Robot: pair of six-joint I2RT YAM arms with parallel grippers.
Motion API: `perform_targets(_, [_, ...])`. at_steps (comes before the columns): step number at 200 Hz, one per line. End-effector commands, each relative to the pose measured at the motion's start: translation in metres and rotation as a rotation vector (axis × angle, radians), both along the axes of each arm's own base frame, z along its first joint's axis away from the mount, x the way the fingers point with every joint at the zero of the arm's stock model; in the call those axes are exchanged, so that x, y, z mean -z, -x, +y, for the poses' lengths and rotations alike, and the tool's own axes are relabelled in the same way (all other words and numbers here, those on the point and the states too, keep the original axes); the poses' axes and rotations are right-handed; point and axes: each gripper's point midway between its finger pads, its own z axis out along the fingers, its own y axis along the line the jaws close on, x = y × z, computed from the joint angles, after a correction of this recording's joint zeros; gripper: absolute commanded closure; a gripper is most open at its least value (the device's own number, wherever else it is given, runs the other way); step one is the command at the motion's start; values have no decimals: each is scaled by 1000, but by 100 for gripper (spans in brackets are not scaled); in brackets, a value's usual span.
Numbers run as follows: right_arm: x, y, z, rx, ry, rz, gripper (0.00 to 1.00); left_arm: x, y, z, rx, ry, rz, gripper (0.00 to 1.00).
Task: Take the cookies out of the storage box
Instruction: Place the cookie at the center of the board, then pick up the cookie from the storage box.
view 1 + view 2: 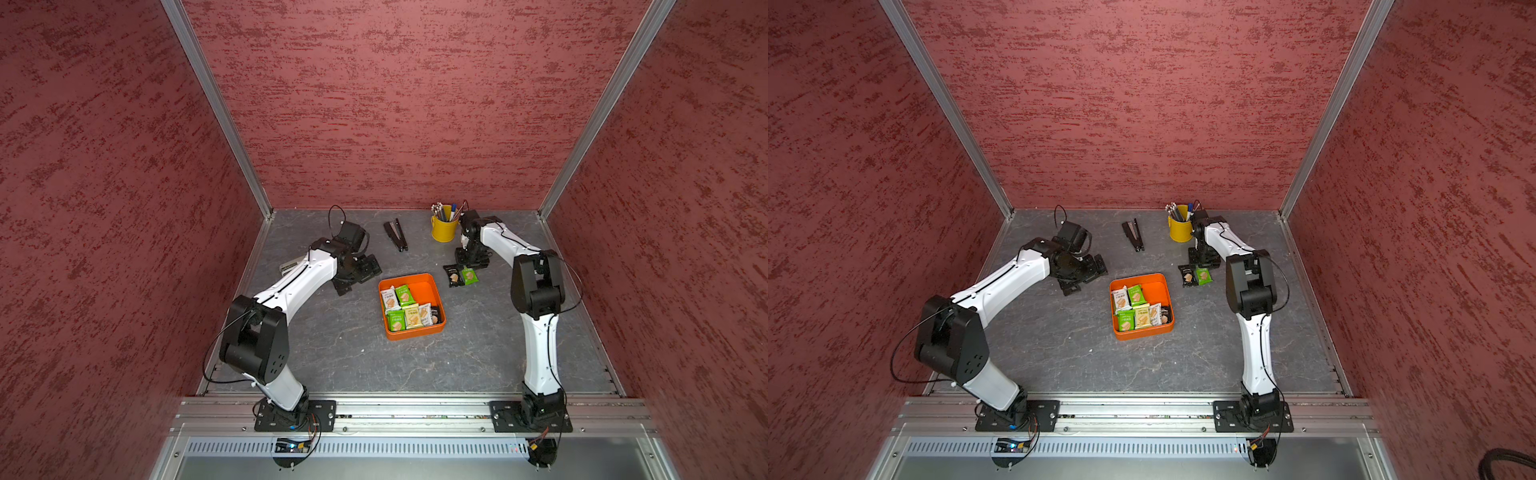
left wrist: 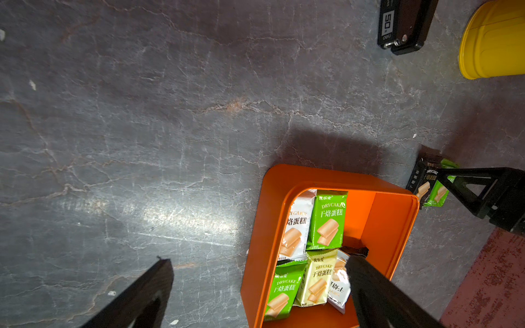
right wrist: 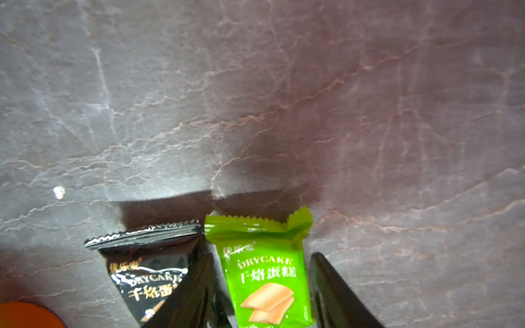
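1 storage box, orange, sat in the middle of the table and held six cookies in green, white, pale yellow and black. 2 more lay flat outside, near its far right corner: black packet and green packet, side by side. The right jaws stood parted astride the green packet, slim gaps either side. The left jaws hung spread wide, left of the box. At the far edge: black stapler, yellow pen bucket
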Motion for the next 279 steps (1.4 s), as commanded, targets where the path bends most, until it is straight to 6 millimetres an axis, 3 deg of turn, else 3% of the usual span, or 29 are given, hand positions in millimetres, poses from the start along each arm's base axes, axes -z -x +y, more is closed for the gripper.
perform_targets(1, [-27,-1,-2,21,-16,-59,41,-6,-3,-2,19,3,-35,0])
perform_targets(64, [-72,55,24,84,-198,-67,41,2,-14,8,17,71,-41,0])
perform_targets(120, [-101,109,87,29,-361,-93,41,4,-26,37,0,123,-53,0])
perform_targets(151, [-99,125,122,-34,-350,-110,41,7,-30,51,-31,156,-55,0])
perform_targets(183, [-90,131,164,-106,-347,-117,41,8,-24,62,-36,146,-62,0])
perform_targets(223, [-82,122,208,-207,-350,-110,42,16,-7,68,-32,144,-34,0])
perform_targets(247, [-72,120,224,-242,-333,-97,43,17,2,72,-43,139,-33,0])
perform_targets(279, [-57,118,230,-273,-276,-91,42,17,10,78,-62,141,-30,0])
